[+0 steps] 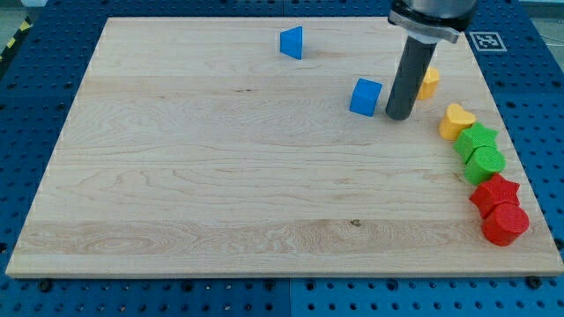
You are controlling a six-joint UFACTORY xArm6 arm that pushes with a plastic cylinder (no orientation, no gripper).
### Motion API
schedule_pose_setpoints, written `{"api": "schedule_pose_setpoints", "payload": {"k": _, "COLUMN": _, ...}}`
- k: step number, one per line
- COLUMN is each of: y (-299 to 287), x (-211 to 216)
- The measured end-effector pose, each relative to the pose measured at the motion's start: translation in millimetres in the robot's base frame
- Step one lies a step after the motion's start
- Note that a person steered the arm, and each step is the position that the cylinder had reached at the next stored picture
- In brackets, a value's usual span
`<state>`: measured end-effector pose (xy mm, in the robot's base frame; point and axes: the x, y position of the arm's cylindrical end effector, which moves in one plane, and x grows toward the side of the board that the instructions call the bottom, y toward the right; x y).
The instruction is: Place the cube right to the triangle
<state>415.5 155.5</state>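
Note:
A blue cube (366, 97) lies on the wooden board at the upper right of centre. A blue triangle (292, 42) lies near the board's top edge, up and to the left of the cube. My tip (399, 115) rests on the board just right of the cube, a small gap apart from it. The dark rod rises from there to the view's top.
Along the board's right edge (520, 167) lie a yellow block (429, 82) partly behind the rod, a yellow heart (456, 121), two green blocks (479, 151), a red star (494, 193) and a red cylinder (505, 224). Blue perforated table surrounds the board.

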Motion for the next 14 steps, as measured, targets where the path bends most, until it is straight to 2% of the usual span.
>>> {"api": "schedule_pose_setpoints", "payload": {"k": 1, "y": -34, "x": 5}}
{"api": "schedule_pose_setpoints", "payload": {"k": 3, "y": -69, "x": -57}}
{"api": "schedule_pose_setpoints", "payload": {"k": 4, "y": -69, "x": -57}}
{"api": "schedule_pose_setpoints", "payload": {"k": 5, "y": -58, "x": -33}}
{"api": "schedule_pose_setpoints", "payload": {"k": 6, "y": -32, "x": -34}}
{"api": "schedule_pose_setpoints", "payload": {"k": 7, "y": -34, "x": -59}}
{"api": "schedule_pose_setpoints", "payload": {"k": 9, "y": -91, "x": -117}}
{"api": "schedule_pose_setpoints", "payload": {"k": 10, "y": -79, "x": -113}}
{"api": "schedule_pose_setpoints", "payload": {"k": 11, "y": -42, "x": -101}}
{"api": "schedule_pose_setpoints", "payload": {"k": 12, "y": -10, "x": -106}}
{"api": "schedule_pose_setpoints", "payload": {"k": 14, "y": -33, "x": -151}}
